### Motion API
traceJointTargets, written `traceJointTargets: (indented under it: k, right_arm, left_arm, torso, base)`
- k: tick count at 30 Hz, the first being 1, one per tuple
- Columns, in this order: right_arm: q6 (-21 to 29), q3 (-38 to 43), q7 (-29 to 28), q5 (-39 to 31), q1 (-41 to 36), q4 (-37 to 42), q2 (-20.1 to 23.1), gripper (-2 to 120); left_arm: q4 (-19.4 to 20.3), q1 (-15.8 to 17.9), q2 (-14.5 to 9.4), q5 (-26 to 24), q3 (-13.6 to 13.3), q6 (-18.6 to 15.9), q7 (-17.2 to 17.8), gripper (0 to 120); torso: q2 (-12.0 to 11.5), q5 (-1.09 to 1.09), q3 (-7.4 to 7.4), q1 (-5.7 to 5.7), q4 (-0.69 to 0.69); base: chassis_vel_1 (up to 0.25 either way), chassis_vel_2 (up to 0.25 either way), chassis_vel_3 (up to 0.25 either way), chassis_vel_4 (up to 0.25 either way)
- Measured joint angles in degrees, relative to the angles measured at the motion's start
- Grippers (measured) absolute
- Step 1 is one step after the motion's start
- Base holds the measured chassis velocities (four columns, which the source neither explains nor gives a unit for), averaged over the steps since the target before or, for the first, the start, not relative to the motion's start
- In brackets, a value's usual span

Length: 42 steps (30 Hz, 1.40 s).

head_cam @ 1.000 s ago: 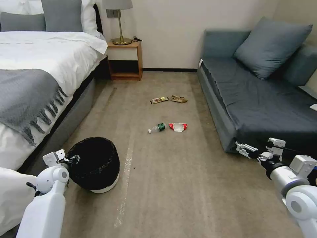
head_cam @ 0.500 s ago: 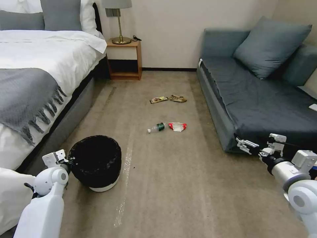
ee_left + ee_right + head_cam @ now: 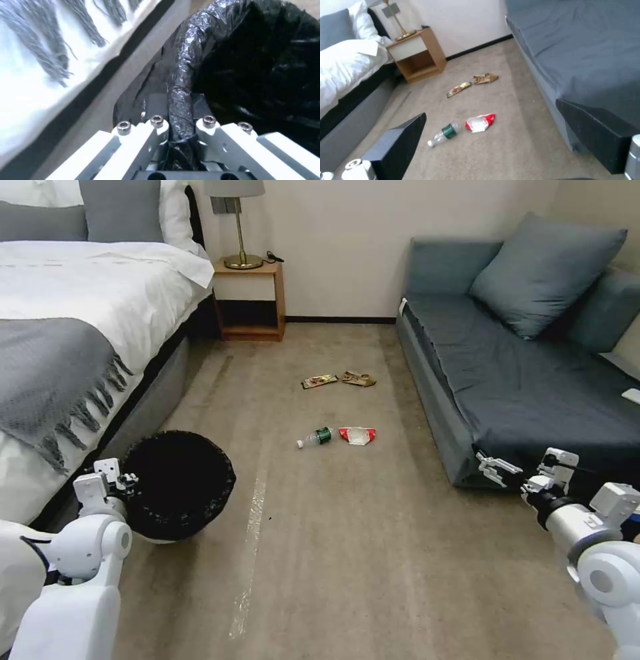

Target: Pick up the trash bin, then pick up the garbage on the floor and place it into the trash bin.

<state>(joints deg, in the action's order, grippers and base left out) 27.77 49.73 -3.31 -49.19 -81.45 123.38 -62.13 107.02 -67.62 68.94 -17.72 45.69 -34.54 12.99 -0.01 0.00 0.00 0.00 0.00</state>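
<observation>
The trash bin (image 3: 177, 483), white with a crinkly black bag, hangs tilted at the lower left beside the bed. My left gripper (image 3: 123, 488) is shut on its rim; in the left wrist view the left gripper (image 3: 178, 100) pinches the bag-covered rim of the trash bin (image 3: 253, 65). The garbage lies mid-floor: a clear bottle (image 3: 316, 437) (image 3: 445, 132), a red-white wrapper (image 3: 358, 435) (image 3: 480, 123), and farther off a gold-brown wrapper (image 3: 319, 381) (image 3: 458, 89) and a tan wrapper (image 3: 359, 379) (image 3: 485, 78). My right gripper (image 3: 493, 468) (image 3: 490, 110) hovers open and holds nothing by the sofa's corner.
A bed (image 3: 67, 313) with a fringed grey throw runs along the left. A wooden nightstand (image 3: 250, 300) with a lamp stands at the back wall. A blue-grey sofa (image 3: 520, 380) lines the right. Between them is carpet with a tape strip (image 3: 250, 540).
The left gripper has raised the trash bin off the carpet and drawn it toward the bed; its white base is now mostly hidden. The right arm has barely moved.
</observation>
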Motion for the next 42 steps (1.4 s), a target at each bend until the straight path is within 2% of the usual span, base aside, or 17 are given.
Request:
traceJointTargets:
  k: [3,7,21,42]
  right_arm:
    - [1.1,-0.4,-0.1,-0.4,0.0,-0.7,-0.9,100]
    - [1.3,-0.9,0.4,-0.2,-0.2,-0.8,-1.9,100]
    - [0.2,-1.0,1.8,0.3,-0.8,-0.6,-3.2,100]
    - [-0.2,-1.4,2.2,1.8,-0.9,-2.1,-5.0,100]
  left_arm:
    - [1.3,-2.1,0.3,6.0,0.5,2.5,-1.7,4]
    - [1.2,-2.8,0.4,7.8,0.8,4.1,-2.3,4]
    - [0.8,-4.3,0.5,7.6,1.2,6.0,-3.3,3]
    - [-2.3,-2.6,0.5,7.6,0.2,7.4,-3.8,3]
  torso:
    - [0.0,0.0,0.0,0.0,0.0]
    - [0.0,0.0,-0.01,0.0,0.0]
    - [0.0,0.0,-0.02,0.0,0.0]
    - [0.0,0.0,0.0,0.0,0.0]
  base:
    - [0.0,0.0,0.0,0.0]
    - [0.0,0.0,0.0,0.0]
    - [-0.028,0.027,0.029,-0.022]
    - [-0.224,0.217,0.216,-0.22]
